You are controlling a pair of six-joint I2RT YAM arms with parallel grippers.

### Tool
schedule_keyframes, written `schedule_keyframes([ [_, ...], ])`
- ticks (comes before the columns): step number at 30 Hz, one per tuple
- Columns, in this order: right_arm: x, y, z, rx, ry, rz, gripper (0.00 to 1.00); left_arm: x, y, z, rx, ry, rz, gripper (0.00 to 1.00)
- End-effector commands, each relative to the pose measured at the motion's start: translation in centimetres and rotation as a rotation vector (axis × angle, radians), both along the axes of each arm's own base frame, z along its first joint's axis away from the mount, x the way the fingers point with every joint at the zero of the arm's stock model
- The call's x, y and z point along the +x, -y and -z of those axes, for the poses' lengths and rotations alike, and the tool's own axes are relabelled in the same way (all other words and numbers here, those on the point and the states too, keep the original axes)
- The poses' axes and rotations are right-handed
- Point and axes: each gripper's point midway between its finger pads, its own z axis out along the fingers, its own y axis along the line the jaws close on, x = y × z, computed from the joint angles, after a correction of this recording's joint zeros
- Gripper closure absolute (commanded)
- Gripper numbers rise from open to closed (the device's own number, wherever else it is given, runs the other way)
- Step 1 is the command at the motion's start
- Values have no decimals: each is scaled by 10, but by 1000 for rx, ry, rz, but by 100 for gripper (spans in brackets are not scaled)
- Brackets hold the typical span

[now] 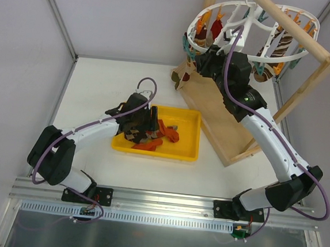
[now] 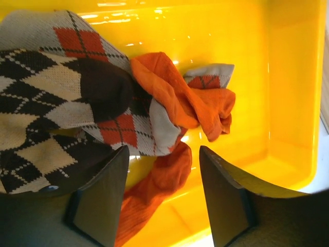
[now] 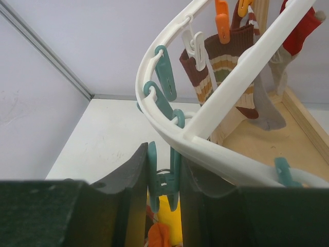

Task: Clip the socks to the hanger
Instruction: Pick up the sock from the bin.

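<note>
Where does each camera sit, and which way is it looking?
Top camera: above and behind the arms, looking down at the white table; both arms show.
Left wrist camera: on the left arm, facing down into the yellow plastic tray at argyle and orange fabric socks; the open left gripper shows.
Right wrist camera: on the right arm, facing the white plastic ring hanger; the right gripper shows, shut on a teal plastic clothespin.
Shared: top and left wrist both show tray and socks.
</note>
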Motion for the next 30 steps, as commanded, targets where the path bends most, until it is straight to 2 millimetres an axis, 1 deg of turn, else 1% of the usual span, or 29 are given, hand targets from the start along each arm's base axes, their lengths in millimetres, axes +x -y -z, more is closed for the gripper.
schedule_keyframes([
  [1, -8, 2, -29, 12, 64, -28, 99, 21, 8, -12, -8, 61, -40, 45],
  [3, -8, 3, -30, 8, 67, -23, 99, 23, 9, -9, -5, 57, -33, 47],
  [4, -8, 4, -30, 7, 67, -19, 99, 22, 11, -4, 3, 49, -28, 50],
  [7, -6, 6, -30, 2, 69, -11, 99, 22, 14, 7, 11, 28, -13, 53],
  [9, -6, 5, -30, 3, 70, -11, 99, 23, 16, 14, 17, 16, -11, 60],
  [10, -5, 5, -30, 1, 68, -8, 99, 23, 17, 15, 13, 13, -9, 68],
  [11, -4, 5, -30, 2, 69, -6, 99, 24, 19, 16, 11, 12, -7, 73],
  [13, -4, 4, -30, -1, 67, -10, 99, 26, 19, 13, 10, 24, -8, 86],
  [14, -4, 5, -30, 0, 65, -8, 99, 28, 18, 11, 12, 34, -14, 100],
  [17, -5, 7, -30, -2, 64, 0, 99, 35, 8, -15, 19, 121, -45, 100],
  [18, -5, 7, -29, -6, 63, 2, 99, 38, 0, -37, 16, 189, -62, 100],
  [20, -6, 10, -31, -3, 66, 9, 99, 37, -7, -66, 6, 269, -67, 100],
  [21, -6, 11, -31, -3, 66, 10, 99, 32, -13, -96, -22, 345, -73, 100],
  [23, -6, 11, -31, -3, 66, 13, 99, 29, -26, -122, -14, 430, -87, 100],
  [24, -7, 11, -31, -1, 65, 13, 99, 23, -33, -146, -28, 494, -93, 100],
  [26, -7, 11, -30, 4, 62, 14, 99, 17, -39, -162, -36, 535, -91, 100],
  [27, -7, 11, -29, 4, 60, 11, 99, 11, -41, -174, -50, 560, -84, 100],
  [30, -7, 10, -27, 6, 52, 11, 99, -4, -37, -183, -88, 560, -21, 100],
])
